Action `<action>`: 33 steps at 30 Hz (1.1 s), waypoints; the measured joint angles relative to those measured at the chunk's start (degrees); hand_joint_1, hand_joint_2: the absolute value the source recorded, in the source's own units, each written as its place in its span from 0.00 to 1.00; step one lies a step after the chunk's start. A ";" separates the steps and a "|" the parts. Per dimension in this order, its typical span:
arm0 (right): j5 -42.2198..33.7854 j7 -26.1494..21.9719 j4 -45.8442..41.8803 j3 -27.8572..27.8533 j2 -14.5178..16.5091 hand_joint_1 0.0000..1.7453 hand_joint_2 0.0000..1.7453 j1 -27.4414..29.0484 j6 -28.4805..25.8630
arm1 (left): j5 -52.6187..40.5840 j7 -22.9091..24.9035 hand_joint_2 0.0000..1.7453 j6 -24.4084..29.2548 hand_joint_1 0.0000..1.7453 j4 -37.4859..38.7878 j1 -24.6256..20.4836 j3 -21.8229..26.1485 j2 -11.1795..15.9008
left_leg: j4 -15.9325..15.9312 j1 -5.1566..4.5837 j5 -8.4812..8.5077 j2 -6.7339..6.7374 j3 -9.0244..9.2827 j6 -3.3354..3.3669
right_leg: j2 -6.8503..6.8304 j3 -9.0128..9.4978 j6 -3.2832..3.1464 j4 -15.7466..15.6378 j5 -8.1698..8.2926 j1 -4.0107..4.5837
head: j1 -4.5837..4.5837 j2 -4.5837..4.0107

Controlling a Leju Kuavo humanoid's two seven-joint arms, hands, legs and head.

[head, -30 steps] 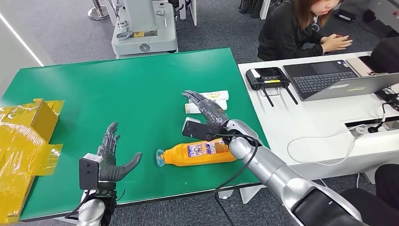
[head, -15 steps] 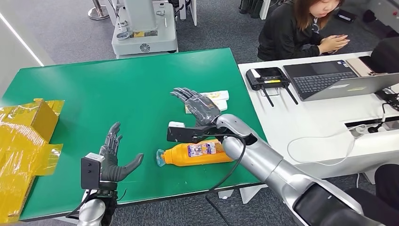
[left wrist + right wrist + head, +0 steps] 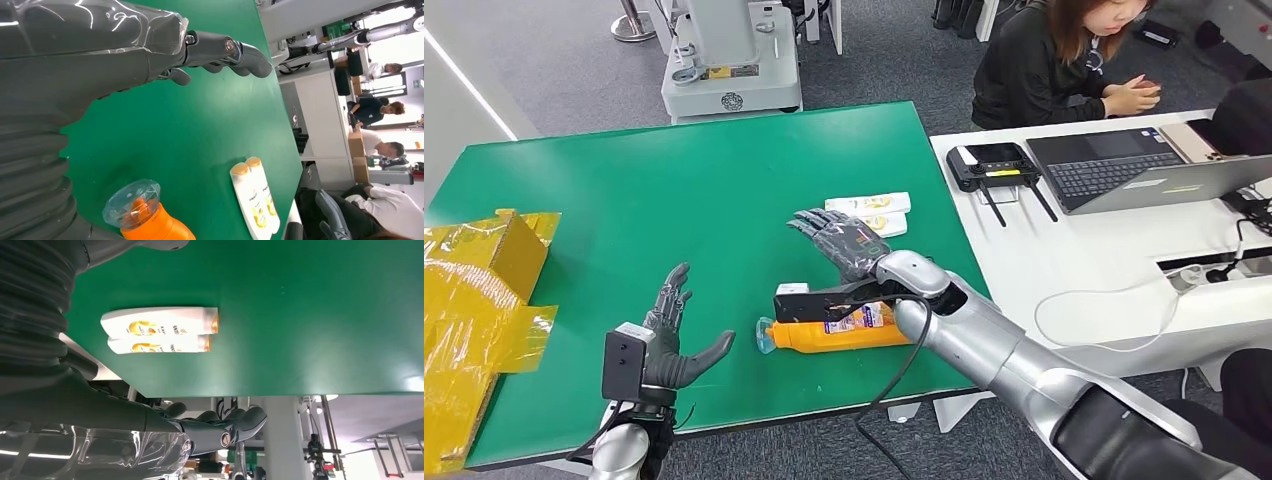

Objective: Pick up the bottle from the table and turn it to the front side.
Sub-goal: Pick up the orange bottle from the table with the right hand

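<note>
My arms: silver metal shells, glossy. Right robot hand (image 3: 849, 242) and left robot hand (image 3: 669, 335): dark grey fingers, black camera box at each wrist, black cable looping beneath, grey ribbed wrist covers.

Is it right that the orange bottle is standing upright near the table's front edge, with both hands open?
Not quite: the orange bottle lies on its side, as the head view shows. It is near the front edge, and the left hand and right hand are open.
</note>
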 joint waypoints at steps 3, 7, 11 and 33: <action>-0.43 -0.22 -0.59 0.36 -0.81 0.00 1.00 0.42 1.18 | -0.11 0.00 1.00 -0.43 0.00 0.31 -0.05 -0.01 0.00 | 0.00 0.00 0.00 0.00 0.01 0.00 | 0.00 0.00 0.00 0.00 0.00 0.00 | 0.00 0.00; -0.66 -0.43 -2.22 0.47 -2.66 0.00 1.00 2.02 2.63 | -0.17 0.00 1.00 -0.97 0.00 1.14 -0.46 0.00 0.02 | 0.01 0.00 0.00 -0.03 -0.01 0.00 | -0.02 0.00 0.00 -0.01 0.00 0.00 | 0.00 0.00; -0.54 -0.02 -5.34 0.28 -5.46 0.00 1.00 4.69 2.72 | -0.03 -0.02 1.00 -1.18 0.00 1.98 -0.66 0.00 0.09 | 0.02 -0.01 -0.01 -0.04 -0.02 0.01 | -0.03 -0.01 0.00 -0.02 0.00 -0.01 | 0.00 0.00; 0.23 1.60 -20.44 -6.58 -10.89 0.00 1.00 20.18 6.40 | 3.52 0.57 1.00 -2.55 0.00 3.40 -0.55 -0.02 1.33 | -0.01 -0.01 -0.04 -0.02 -0.06 0.03 | -0.03 -0.02 0.01 -0.02 -0.01 0.00 | 0.01 0.00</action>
